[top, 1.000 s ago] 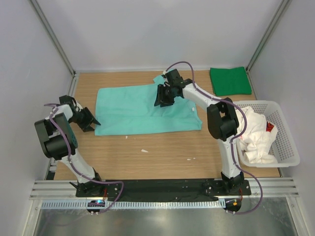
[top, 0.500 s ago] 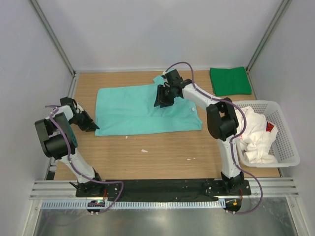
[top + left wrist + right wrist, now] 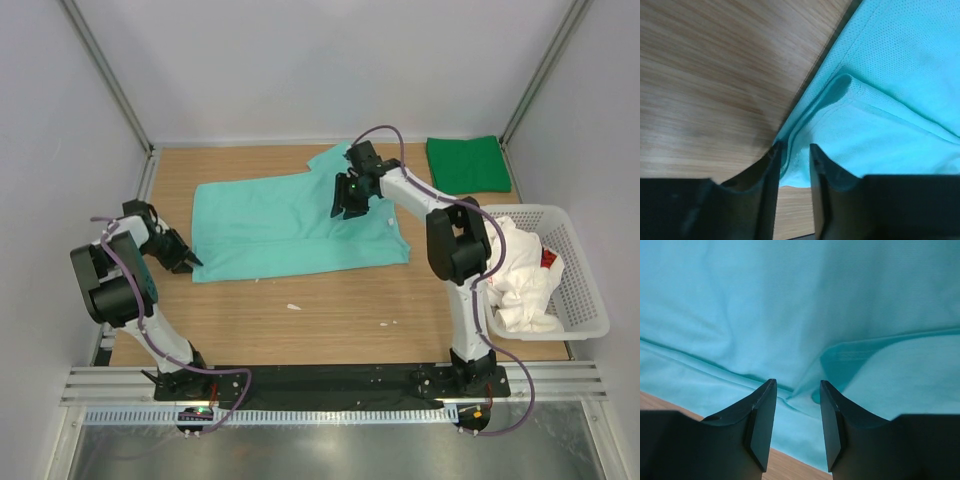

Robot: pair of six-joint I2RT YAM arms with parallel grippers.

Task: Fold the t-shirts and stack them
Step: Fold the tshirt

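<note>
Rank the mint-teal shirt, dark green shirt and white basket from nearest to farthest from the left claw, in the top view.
1. Mint-teal shirt: its left edge lies between the fingers of the left claw.
2. Dark green shirt: folded, far right corner.
3. White basket: right edge, farthest.

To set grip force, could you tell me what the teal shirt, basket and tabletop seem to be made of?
Teal shirt: soft matte knit, judging by its fine pinholes, stitched hem and folds. Basket: likely white moulded plastic, with rigid lattice walls. Tabletop: wood or wood-look laminate, smooth, with straight grain lines.
</note>
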